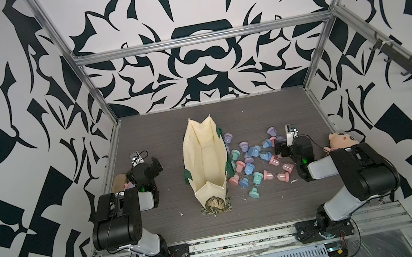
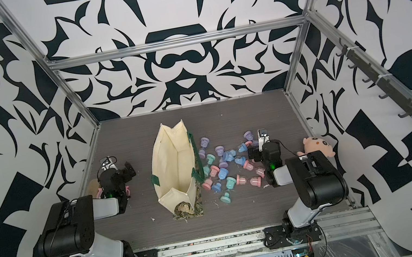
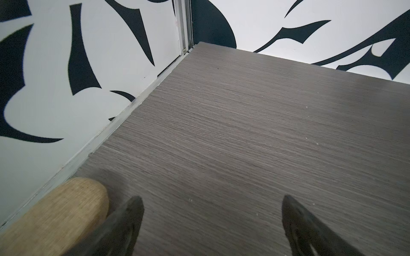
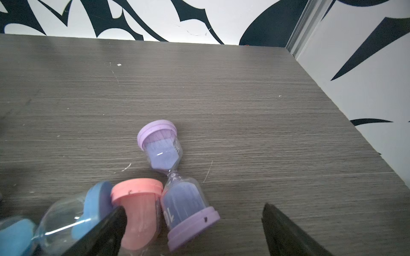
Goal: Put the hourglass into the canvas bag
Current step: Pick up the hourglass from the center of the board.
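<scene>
Pick not begun: right gripper (image 4: 193, 208) and left gripper (image 3: 211, 198) gape wide, empty. Next, likely, the right must close on the purple hourglass (image 4: 168, 155) right of the canvas bag (image 1: 189, 152).

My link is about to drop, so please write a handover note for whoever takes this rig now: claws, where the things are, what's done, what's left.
Left claw: open, empty, over bare table, left of the canvas bag.
Right claw: open, empty, low over a lying purple hourglass at the pile's far right.
Bag: standing open mid-table; no hourglass visible inside.
Hourglasses: scattered on the table right of the bag.
Done: nothing bagged yet.
Left: grasp one, carry it over, drop it in.
</scene>
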Robot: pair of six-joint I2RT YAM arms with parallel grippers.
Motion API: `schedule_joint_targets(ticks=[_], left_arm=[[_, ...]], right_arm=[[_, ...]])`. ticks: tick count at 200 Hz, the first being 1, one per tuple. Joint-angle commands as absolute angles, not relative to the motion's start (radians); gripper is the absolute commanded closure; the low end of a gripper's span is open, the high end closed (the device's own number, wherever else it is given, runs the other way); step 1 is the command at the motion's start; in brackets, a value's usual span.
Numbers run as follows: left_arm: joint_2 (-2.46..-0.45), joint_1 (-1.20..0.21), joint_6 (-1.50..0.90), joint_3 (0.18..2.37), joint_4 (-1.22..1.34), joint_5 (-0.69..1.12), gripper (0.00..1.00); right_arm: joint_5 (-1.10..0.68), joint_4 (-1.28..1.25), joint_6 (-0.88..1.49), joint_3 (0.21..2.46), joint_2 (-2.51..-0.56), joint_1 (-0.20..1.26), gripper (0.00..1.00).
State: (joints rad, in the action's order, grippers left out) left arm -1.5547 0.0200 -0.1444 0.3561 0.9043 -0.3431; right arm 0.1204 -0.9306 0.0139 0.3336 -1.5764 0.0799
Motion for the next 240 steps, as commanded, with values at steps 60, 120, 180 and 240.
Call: schedule_joint_targets(ticks=[60, 120, 180, 240], left_arm=[[-1.543, 0.013, -0.132, 0.370, 0.904, -0.358, 0.00], [-1.543, 0.014, -0.134, 0.371, 0.900, -0.357, 0.00], [-1.540, 0.014, -0.134, 0.371, 0.900, -0.357, 0.00], [-1.364, 0.016, -0.395, 0.952, -0.024, -0.607, 0.01]], right_arm=[[0.155, -0.962, 0.017, 0.342, -1.562, 0.081, 0.01], [0.155, -0.963, 0.016, 0.342, -1.562, 0.081, 0.01], [0.157, -0.966, 0.018, 0.339, -1.561, 0.080, 0.01], [0.449, 0.182, 0.518, 0.833, -1.030, 0.135, 0.00]])
